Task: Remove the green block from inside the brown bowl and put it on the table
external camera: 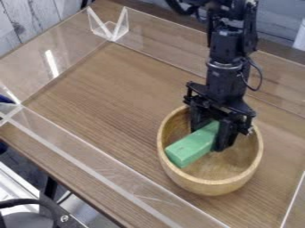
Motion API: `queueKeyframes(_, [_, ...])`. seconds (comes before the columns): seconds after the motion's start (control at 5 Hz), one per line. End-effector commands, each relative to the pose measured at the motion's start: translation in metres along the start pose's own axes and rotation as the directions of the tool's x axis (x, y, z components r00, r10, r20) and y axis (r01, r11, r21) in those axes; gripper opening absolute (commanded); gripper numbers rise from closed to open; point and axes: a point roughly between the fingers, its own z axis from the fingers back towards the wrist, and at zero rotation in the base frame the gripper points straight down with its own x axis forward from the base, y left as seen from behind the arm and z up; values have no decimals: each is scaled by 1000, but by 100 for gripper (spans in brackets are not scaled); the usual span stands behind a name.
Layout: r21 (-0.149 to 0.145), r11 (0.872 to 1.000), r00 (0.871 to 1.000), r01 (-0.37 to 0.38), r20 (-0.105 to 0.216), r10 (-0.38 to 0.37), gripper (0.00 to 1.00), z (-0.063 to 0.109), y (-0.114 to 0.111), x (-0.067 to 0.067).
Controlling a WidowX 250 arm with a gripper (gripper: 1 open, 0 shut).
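The brown bowl [179, 179] sits on the table [113, 98] at the lower right of the camera view. Inside it the green block [191, 148] lies tilted, its upper right end raised toward the gripper. My gripper [224, 132] reaches down into the bowl from above, nearly vertical, and its black fingers are shut on that upper end of the block. The block's lower left end is near the bowl's inner wall; I cannot tell if it still touches.
Clear acrylic walls [71, 142] edge the tabletop on the left, front and back. A small clear bracket [110, 24] stands at the back left corner. Bare wood-grain surface stretches left of the bowl.
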Motion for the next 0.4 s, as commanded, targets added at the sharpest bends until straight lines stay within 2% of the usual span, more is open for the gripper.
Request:
queueKeyframes(0.0, [18, 1000, 995, 22, 97, -24, 0, 30, 3, 7])
queueKeyframes(0.2, [21, 1000, 993, 23, 111, -25, 0, 36, 8, 8])
